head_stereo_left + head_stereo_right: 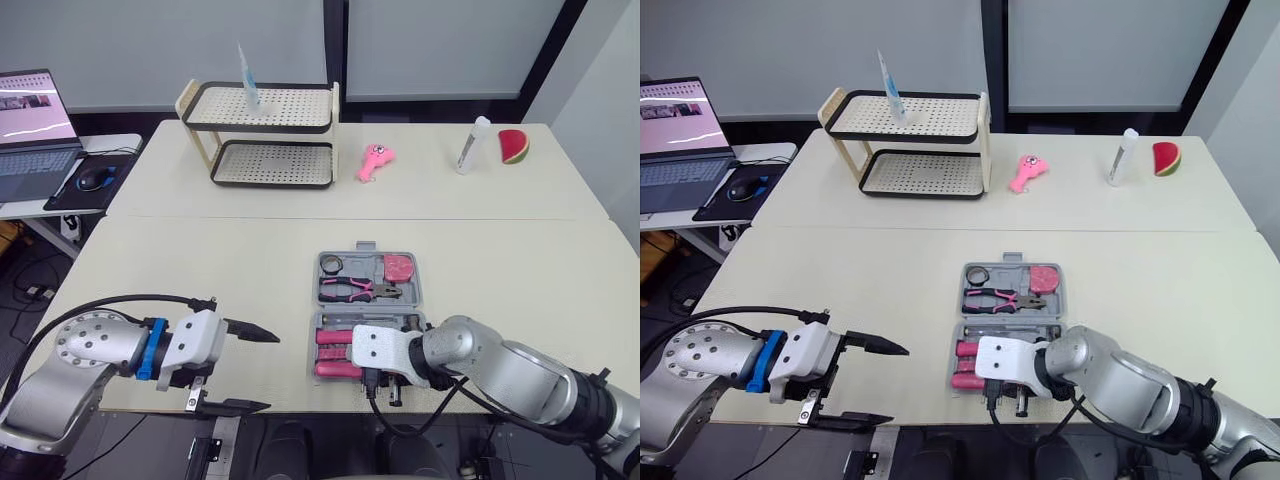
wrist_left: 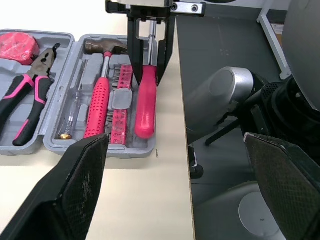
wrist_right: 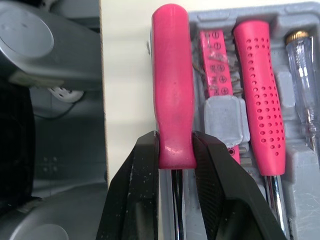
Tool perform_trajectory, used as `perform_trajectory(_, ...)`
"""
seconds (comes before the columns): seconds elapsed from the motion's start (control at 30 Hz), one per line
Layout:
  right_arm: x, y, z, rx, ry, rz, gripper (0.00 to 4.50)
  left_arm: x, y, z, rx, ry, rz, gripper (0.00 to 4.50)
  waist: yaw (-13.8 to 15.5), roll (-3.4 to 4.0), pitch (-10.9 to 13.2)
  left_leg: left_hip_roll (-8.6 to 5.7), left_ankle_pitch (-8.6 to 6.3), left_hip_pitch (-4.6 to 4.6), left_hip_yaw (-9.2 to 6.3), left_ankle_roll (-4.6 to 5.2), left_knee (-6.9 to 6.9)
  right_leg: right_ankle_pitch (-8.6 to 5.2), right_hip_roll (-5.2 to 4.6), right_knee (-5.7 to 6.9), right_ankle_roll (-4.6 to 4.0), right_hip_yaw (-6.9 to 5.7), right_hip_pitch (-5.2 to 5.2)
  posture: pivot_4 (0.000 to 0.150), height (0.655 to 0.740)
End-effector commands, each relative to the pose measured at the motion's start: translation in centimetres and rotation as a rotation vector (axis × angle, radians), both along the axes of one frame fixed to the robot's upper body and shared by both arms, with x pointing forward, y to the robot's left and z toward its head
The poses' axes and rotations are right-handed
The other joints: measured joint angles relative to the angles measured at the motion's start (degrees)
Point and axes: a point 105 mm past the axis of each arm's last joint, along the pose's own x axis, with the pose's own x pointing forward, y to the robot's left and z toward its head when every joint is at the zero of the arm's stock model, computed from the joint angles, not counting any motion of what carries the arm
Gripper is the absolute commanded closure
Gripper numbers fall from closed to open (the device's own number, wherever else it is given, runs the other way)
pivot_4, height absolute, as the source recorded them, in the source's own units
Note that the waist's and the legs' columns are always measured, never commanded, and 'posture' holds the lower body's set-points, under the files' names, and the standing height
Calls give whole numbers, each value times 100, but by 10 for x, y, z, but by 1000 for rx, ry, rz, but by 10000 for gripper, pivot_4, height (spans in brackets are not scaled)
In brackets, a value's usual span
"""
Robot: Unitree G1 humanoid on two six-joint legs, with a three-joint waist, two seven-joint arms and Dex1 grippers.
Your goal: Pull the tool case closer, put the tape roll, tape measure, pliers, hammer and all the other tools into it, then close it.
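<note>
**Tool case**: grey, lying open and flat at the middle of the table's front edge, with its near half stopping just short of that edge.
- Far half is holding the tape roll, pliers and tape measure.
- Near half is holding the hammer, a bit holder and a tester screwdriver.

**Screwdriver**: pink handle, lying along the case's outermost slot, the one nearest the table's front edge. Whether it is seated there cannot be told.

**Right gripper**: its jaws are pinching the neck of the screwdriver handle, where the shaft begins, with only that narrow gap between them.

**Left gripper**: hanging over the front edge toward the front-left corner, well apart from the case. Its jaws are standing wide open and carrying nothing.

**Hazards, as judged:**
- The handle may be riding on the case rim. If released unseated, the screwdriver is likely rolling off the table's front edge.
- A proud handle would be blocking the lid from closing.
- A downward press so near the edge may be tipping or sliding the case off.
</note>
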Motion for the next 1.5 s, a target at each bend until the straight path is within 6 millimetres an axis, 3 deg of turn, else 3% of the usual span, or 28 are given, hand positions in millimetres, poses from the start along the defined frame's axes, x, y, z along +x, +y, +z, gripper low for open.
perform_trajectory(0.03, 4, 7, 6, 23, -50, 16, 37707, -1, 2, 8, 3, -23, -7, 0, -4, 0, 0, 0, 0, 0, 0, 0, 0, 0, 0, 0, 0, 0, 0, 1500, 7400)
perform_trajectory(0.53, 9, 9, -5, 15, -63, 24, 37707, -1, 2, 6, 1, -20, 1, 0, -5, 0, 0, 1, 0, 0, 0, 0, 0, 0, 0, 4, 0, -1, -2, 1500, 7400)
perform_trajectory(0.6, 14, 8, -9, 6, -90, 17, 30553, 0, 2, 6, 3, -20, 3, 0, -6, 0, 0, 1, 0, 0, 0, 0, 0, 0, 0, 5, 0, -1, -2, 1500, 7400)
perform_trajectory(0.7, 14, 5, -12, 8, -72, 21, 26050, 0, 2, 6, 2, -19, 4, 0, -5, -1, 0, 0, 0, 0, 0, 0, 0, 0, 0, 5, 0, -1, -2, 1500, 7400)
perform_trajectory(0.83, 12, -1, -10, 42, -37, 12, 26050, 0, 1, 4, 4, -17, 2, 0, -2, -1, -1, 0, 0, 0, 0, 0, 0, 0, 0, 4, 0, -1, -1, 1500, 7400)
perform_trajectory(1.0, 13, -8, 12, 156, -3, 12, 26050, 2, 0, 4, -2, -22, 0, 0, -1, -1, 0, 1, 0, -1, 0, 0, 0, 0, 1, 5, 0, -1, 0, 1500, 7400)
perform_trajectory(1.3, 5, -1, 38, 250, -36, 70, 26050, 5, -4, 3, -20, -37, -7, 0, -3, -2, 0, 3, 0, 0, 0, 1, 0, 0, 4, 6, 0, -1, -1, 1500, 7400)
perform_trajectory(1.5, 6, 0, 32, 267, -55, 63, 35969, 5, -6, 4, -28, -42, -8, 0, -2, -2, 0, 4, 0, 0, -1, 1, 0, 0, 4, 7, 0, -1, 0, 1500, 7400)
